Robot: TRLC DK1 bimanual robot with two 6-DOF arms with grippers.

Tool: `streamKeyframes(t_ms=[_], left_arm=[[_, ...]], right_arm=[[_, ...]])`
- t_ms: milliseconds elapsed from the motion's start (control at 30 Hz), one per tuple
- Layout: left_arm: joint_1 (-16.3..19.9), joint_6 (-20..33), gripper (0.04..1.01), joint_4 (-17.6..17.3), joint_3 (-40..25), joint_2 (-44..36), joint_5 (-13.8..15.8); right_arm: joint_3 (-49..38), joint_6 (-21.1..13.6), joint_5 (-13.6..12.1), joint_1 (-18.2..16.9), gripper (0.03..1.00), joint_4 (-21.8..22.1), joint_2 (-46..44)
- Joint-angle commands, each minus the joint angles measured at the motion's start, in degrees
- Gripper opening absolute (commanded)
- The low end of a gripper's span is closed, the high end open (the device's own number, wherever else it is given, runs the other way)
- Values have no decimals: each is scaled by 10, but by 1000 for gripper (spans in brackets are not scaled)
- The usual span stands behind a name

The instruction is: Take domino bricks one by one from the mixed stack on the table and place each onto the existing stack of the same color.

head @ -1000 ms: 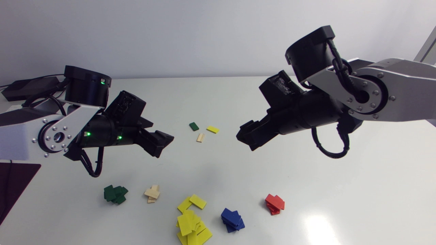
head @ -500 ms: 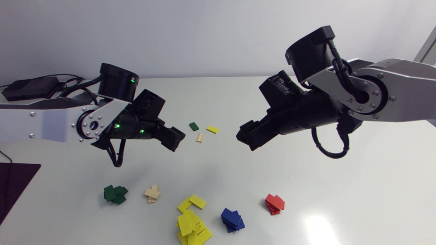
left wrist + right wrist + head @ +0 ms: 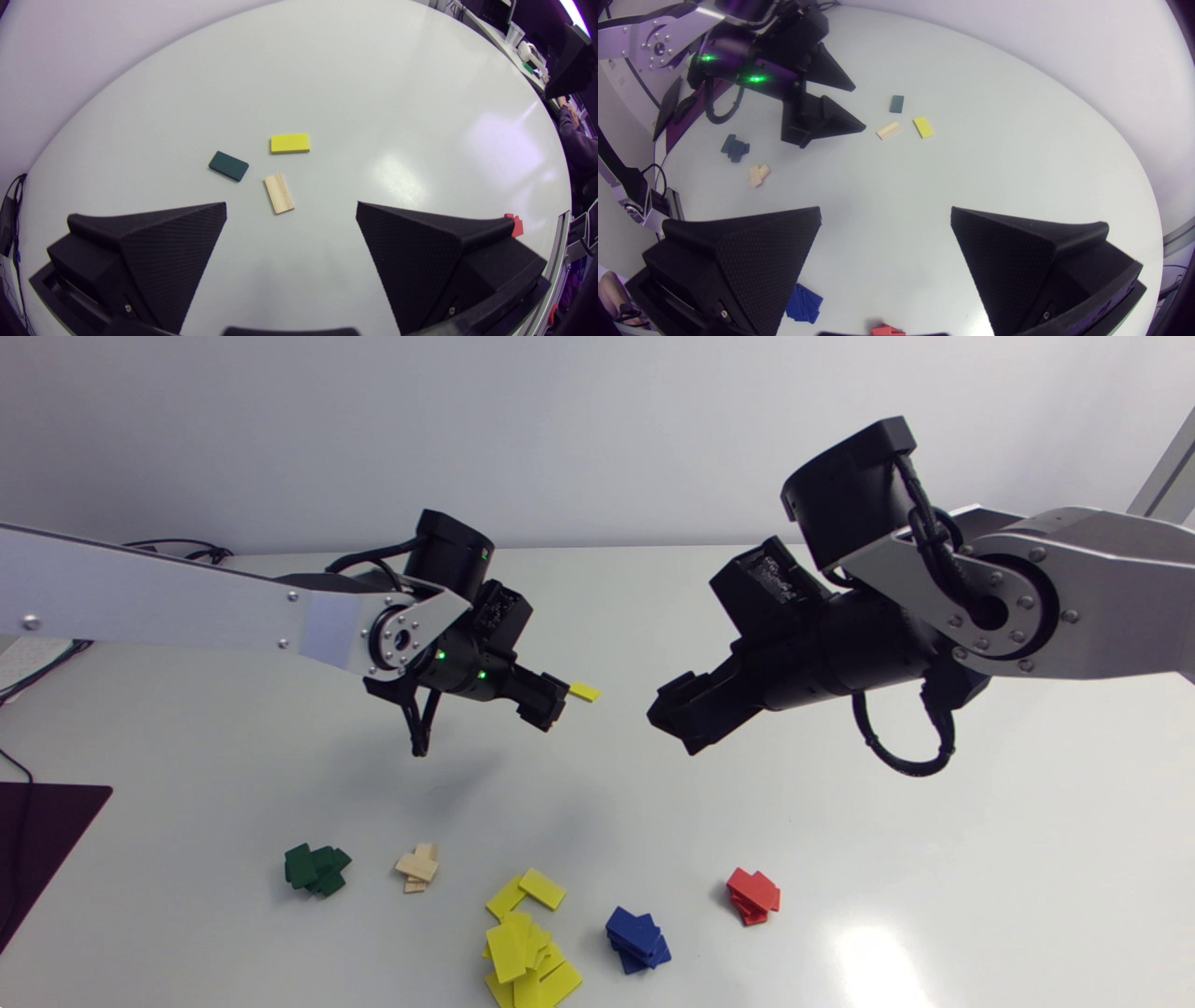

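With left gripper spread wide and empty, lower over the wooden brick lying flat just ahead, straddle its long edges, and stay clear of green brick and yellow brick nearby.

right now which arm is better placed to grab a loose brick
Left: the left gripper, open, hovers at the green brick, yellow brick and wooden brick, the wooden one just ahead of it. The right gripper hangs farther off.

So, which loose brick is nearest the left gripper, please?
The wood-coloured brick, just ahead of the left gripper; the green brick and yellow brick lie farther.
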Motion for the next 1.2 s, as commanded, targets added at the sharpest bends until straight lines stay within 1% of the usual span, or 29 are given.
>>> streamKeyframes(t_ms=[0,100,133,233,367,500,533,667,767,1000,1100,1167], left_arm=[[-1,-27,982,-23,46,44,-5],[-2,-35,980,-48,80,74,-9],[-3,-35,980,-52,90,83,-17],[-4,-44,970,-68,118,104,-22],[-6,-57,969,-94,161,135,-22],[-9,-66,966,-111,189,164,-22],[-9,-67,949,-117,198,171,-22],[-11,-71,948,-132,214,195,-22],[-11,-72,943,-134,218,205,-26],[-11,-73,938,-135,230,225,-26],[-11,-73,866,-135,238,233,-26],[-11,-73,866,-138,248,240,-25]], right_arm=[[-14,9,-8,-7,977,5,3],[-14,8,-11,-12,977,11,5],[-13,7,-13,-14,977,11,7],[-10,5,-15,-17,977,11,10],[-7,1,-17,-22,977,12,16],[-8,-3,-23,-29,977,12,16],[-9,-4,-25,-32,977,12,16],[-12,-8,-30,-40,977,12,16],[-11,-11,-32,-45,977,12,16],[-15,-18,-38,-52,977,12,16],[-20,-22,-43,-59,977,12,15],[-23,-22,-48,-64,977,13,13]])
